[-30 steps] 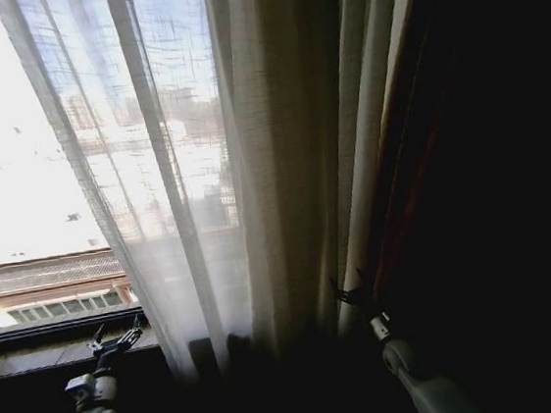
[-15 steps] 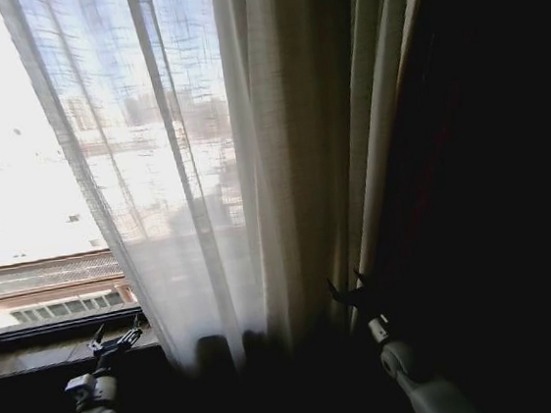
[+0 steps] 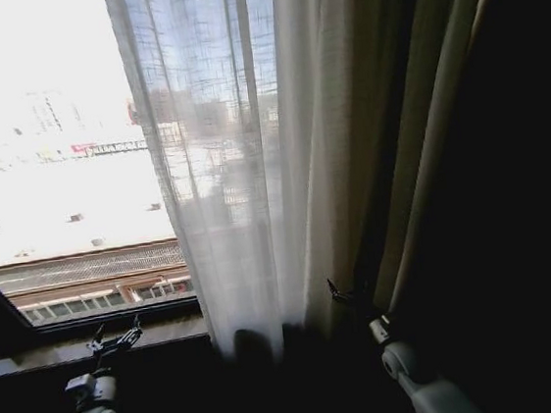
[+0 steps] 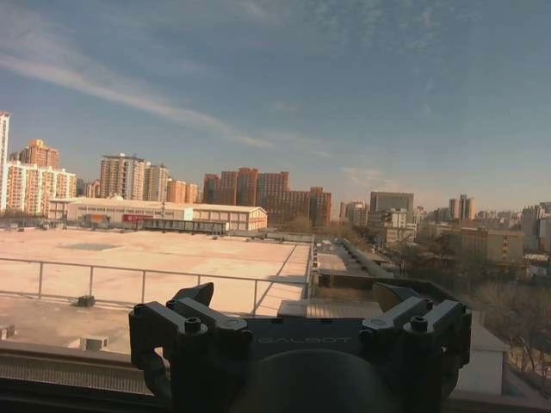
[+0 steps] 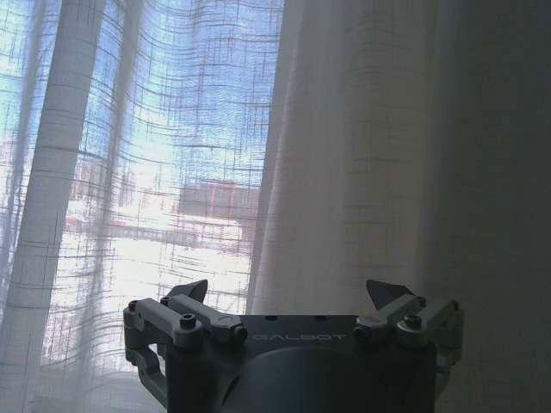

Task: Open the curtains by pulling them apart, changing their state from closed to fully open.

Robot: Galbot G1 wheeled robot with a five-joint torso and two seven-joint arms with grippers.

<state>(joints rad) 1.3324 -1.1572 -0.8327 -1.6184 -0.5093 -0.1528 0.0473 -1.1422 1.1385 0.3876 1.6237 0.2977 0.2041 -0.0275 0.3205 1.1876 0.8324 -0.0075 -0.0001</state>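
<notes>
My right gripper sits low and right of centre in the head view, fingers spread apart and closed on nothing, its tips just at the lower folds of the curtains. The sheer panel hangs down the middle of the frame, bunched toward the dark drape on the right, with bare window across the upper left. My left gripper waits at lower left before the sill, fingers apart, well clear of the fabric.
</notes>
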